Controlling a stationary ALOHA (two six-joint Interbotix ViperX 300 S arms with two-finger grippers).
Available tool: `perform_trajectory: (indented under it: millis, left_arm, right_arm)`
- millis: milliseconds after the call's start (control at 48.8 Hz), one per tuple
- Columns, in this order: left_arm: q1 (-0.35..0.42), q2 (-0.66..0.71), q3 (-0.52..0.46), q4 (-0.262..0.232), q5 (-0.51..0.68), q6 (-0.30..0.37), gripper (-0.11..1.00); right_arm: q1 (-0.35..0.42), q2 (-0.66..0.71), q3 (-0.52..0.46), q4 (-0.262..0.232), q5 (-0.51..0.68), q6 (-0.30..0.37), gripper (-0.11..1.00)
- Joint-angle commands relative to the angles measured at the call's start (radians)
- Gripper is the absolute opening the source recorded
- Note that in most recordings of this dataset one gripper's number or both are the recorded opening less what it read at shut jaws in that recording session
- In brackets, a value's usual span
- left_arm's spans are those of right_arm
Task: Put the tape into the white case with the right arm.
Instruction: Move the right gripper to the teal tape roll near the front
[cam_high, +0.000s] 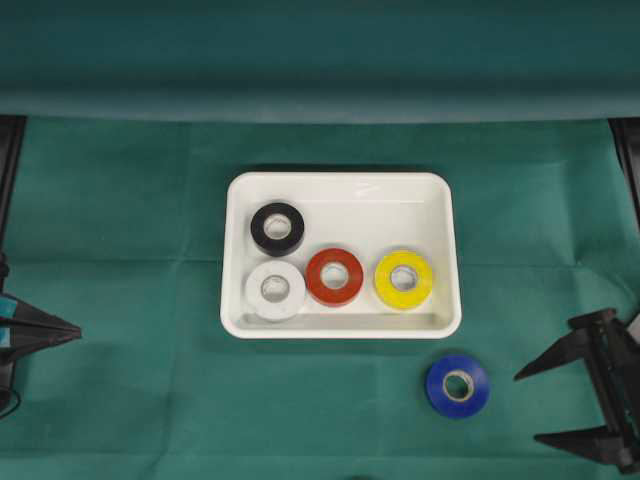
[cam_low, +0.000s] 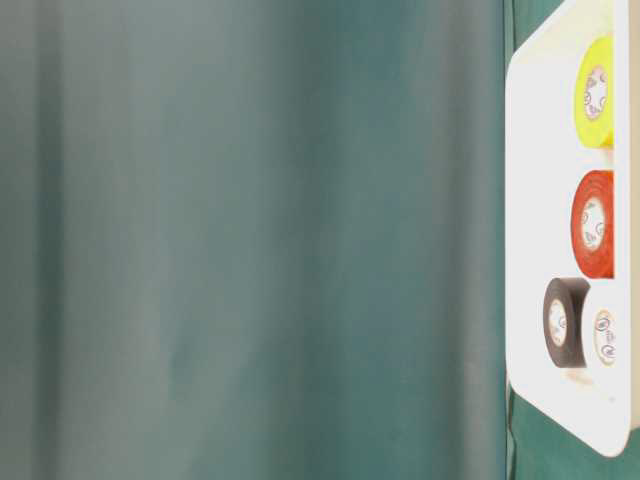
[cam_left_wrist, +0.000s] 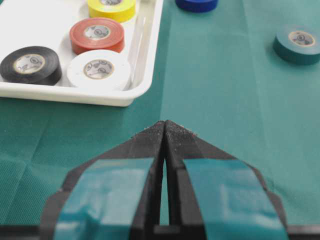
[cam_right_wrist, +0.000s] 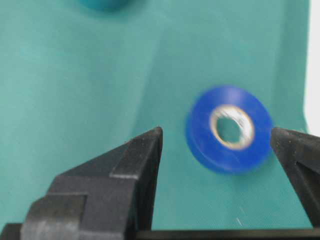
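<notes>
Green cloth covers the surface and hangs as a backdrop behind it.

On the right, the right gripper has its jaws spread wide and holds nothing; the two black pointed fingers aim toward the middle of the surface. In the right wrist view the gripper is seen from behind, with one fingertip at either side of the picture.

Blue tape lies flat on the cloth just in front of those jaws, clear of both tips. It is a blue roll with a pale core ring, and it looks blurred in the right wrist view, where it sits between the two fingertips but nearer the right-hand one. It lies outside the case, just past its near right corner.

White case sits in the middle of the surface, a shallow glossy tray with rounded corners. Inside lie four rolls, all flat: black tape, white tape close to it, red tape and yellow tape.

At the left edge, the left gripper has its jaws closed together with nothing between them; light-blue patches show on its fingers in the left wrist view. That view also shows a teal tape lying on the cloth well apart from the case.
</notes>
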Motion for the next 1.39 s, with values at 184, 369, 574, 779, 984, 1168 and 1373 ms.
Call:
perform_trajectory:
  millis: [184,369,574,779,984,1168,1373]
  left_arm:
    - [0.003,0.008,-0.011,0.002,-0.011,0.0,0.0]
    - [0.003,0.008,-0.011,0.002,-0.011,0.0,0.0]
    - [0.003,0.008,-0.011,0.002,-0.011,0.0,0.0]
    - [0.003,0.008,-0.012,0.002,-0.012,0.0,0.0]
    - [0.003,0.008,-0.011,0.002,-0.011,0.0,0.0]
    - [0.002,0.008,-0.012,0.002,-0.011,0.0,0.0]
    - [0.003,0.008,-0.011,0.002,-0.011,0.0,0.0]
  right_arm:
    - [0.048,0.272,-0.163,-0.003,-0.028,-0.014,0.67]
    - [0.067,0.44,-0.276,-0.011,-0.029,-0.017,0.67]
    - [0.106,0.607,-0.407,-0.012,-0.029,-0.018,0.67]
    - [0.132,0.746,-0.535,-0.012,-0.029,-0.018,0.67]
    - [0.155,0.838,-0.632,-0.012,-0.028,-0.018,0.67]
    - [0.164,0.897,-0.689,-0.012,-0.023,-0.017,0.67]
    - [0.164,0.93,-0.706,-0.012,-0.015,-0.017,0.67]
